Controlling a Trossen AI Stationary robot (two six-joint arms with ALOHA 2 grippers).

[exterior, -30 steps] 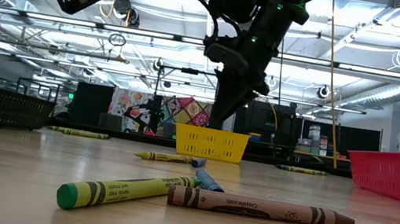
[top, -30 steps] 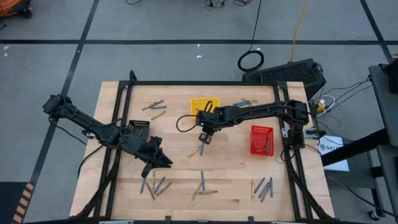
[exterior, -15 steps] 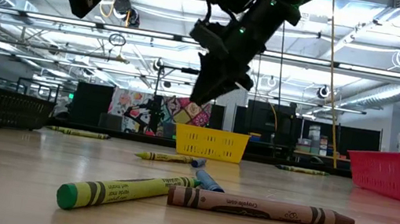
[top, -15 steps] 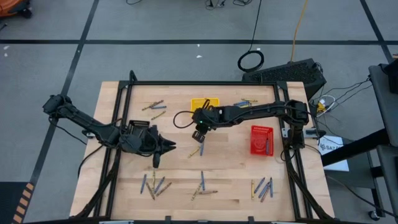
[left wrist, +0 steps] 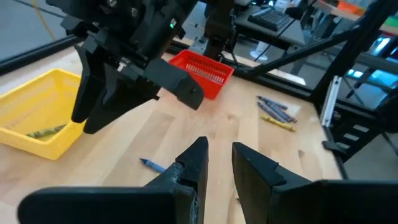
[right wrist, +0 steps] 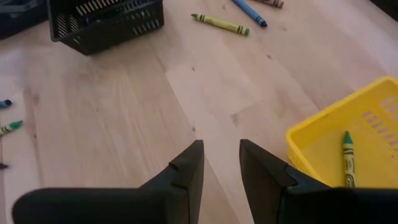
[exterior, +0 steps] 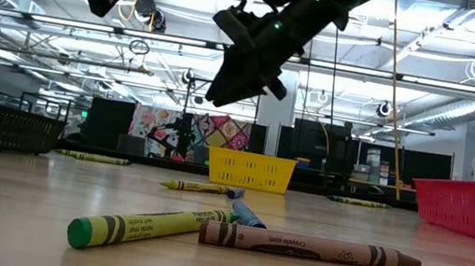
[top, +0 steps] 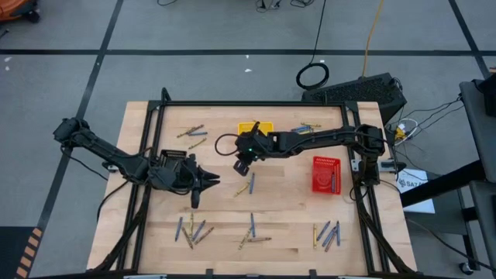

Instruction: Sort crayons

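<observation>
Basically, crayons: scattered over the counter in loose clusters; one bunch near the front left, one front middle, one front right, a few at the back left, two lying mid-counter
up close: green-yellow crayon and brown crayon lie flat, ends nearly touching a blue one
already sorted: one green crayon in the yellow tray; a blue one in the red tray; black tray contents hard to tell
right hand: hangs above the counter just in front of the yellow tray; fingers a little apart, nothing between them
left hand: raised over the left-middle of the counter; fingers a narrow gap apart, empty
handling (judgement): light, stiff wax sticks; paper wrap gives some grip; round, so likely to roll or skid if nudged; can snap if squeezed hard
where to grip (judgement): across the middle of the wrapped barrel, fingers square to its length; avoid the tapered tip
risk: neighbours in a cluster lie close; could drag a second stick along
</observation>
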